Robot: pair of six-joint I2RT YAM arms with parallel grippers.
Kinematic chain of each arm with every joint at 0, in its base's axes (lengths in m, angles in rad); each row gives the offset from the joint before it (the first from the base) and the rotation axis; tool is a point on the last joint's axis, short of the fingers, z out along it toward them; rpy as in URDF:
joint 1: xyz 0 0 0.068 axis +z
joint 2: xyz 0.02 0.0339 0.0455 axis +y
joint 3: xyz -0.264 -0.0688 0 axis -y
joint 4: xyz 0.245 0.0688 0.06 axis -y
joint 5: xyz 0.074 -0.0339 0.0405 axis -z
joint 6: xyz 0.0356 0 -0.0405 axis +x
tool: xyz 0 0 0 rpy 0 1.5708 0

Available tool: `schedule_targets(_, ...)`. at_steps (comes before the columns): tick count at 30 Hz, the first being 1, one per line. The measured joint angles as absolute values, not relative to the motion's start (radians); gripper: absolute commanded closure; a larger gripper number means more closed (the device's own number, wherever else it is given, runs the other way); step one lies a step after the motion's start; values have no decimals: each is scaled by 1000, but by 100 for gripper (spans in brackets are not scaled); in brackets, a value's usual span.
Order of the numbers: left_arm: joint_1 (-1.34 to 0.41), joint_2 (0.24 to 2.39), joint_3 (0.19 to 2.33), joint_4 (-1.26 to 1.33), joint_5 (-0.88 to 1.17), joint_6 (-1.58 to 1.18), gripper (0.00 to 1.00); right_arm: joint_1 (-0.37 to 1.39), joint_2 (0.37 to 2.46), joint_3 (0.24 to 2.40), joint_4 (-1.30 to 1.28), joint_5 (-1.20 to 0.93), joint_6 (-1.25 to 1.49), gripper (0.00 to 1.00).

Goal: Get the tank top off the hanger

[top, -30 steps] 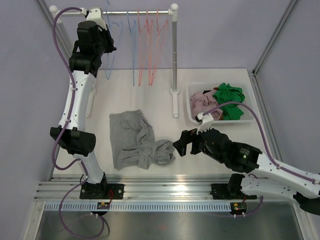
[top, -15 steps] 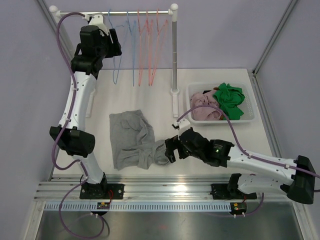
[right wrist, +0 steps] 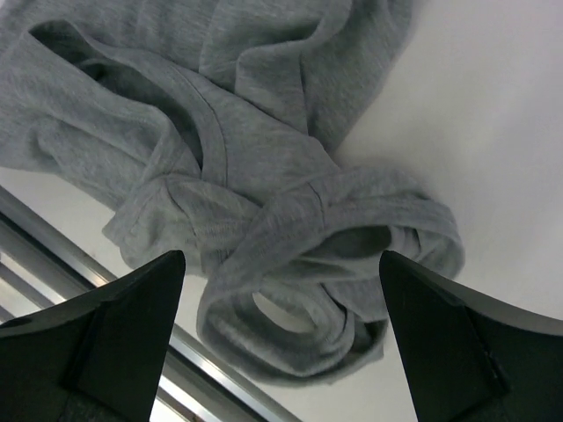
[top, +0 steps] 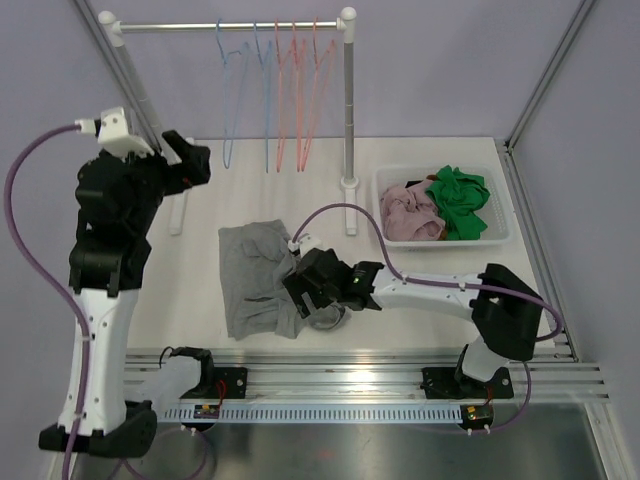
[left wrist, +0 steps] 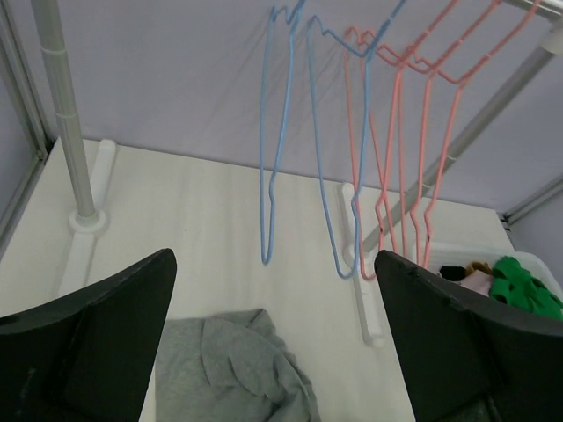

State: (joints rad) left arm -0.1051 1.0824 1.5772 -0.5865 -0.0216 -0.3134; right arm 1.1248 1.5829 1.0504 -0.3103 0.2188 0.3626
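The grey tank top (top: pixel 258 278) lies crumpled on the table, off the hangers. It also shows in the left wrist view (left wrist: pixel 220 374) and fills the right wrist view (right wrist: pixel 246 158). Blue hangers (top: pixel 228 105) (left wrist: pixel 268 176) and pink hangers (top: pixel 298 100) (left wrist: pixel 396 167) hang bare on the rail. My left gripper (top: pixel 195 162) (left wrist: pixel 273 264) is open and empty, held in the air in front of the blue hangers. My right gripper (top: pixel 300 290) (right wrist: pixel 281 259) is open just above the bunched near-right end of the tank top, with nothing between its fingers.
The rack's right post (top: pixel 348 100) and its foot (top: pixel 350 210) stand between the tank top and a white bin (top: pixel 383 182) of pink and green clothes. The left post (left wrist: pixel 66 114) rises at the far left. A metal rail (top: pixel 350 372) runs along the near edge.
My left gripper has opened, let go of the blue hanger at the rail and drawn back toward the near side. My right arm has reached left over the tank top.
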Motion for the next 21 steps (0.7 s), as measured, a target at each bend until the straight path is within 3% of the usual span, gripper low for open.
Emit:
schedule_targets(7, -105, 717, 1126, -528, 59, -348, 1, 1125, 1812, 1212, -305, 178, 305, 0)
schedule_targets(12, -105, 615, 953, -533, 56, -309, 1, 1125, 1942, 1298, -308, 183, 279, 1)
schedule_targets(14, -105, 601, 930, -544, 49, -286, 1, 1125, 1991, 1319, -305, 179, 278, 6)
schedule_targets(15, -105, 593, 921, -544, 46, -276, 1, 1125, 2002, 1331, -299, 174, 275, 15)
schedule_targets(16, -105, 583, 914, -544, 41, -264, 1, 1125, 2003, 1334, -291, 169, 273, 39)
schedule_targets(18, -106, 561, 895, -544, 18, -246, 1, 1125, 2003, 1332, -281, 161, 273, 60)
schedule_targets(21, -106, 527, 871, -546, -29, -234, 1, 1125, 1989, 1312, -251, 155, 281, 100)
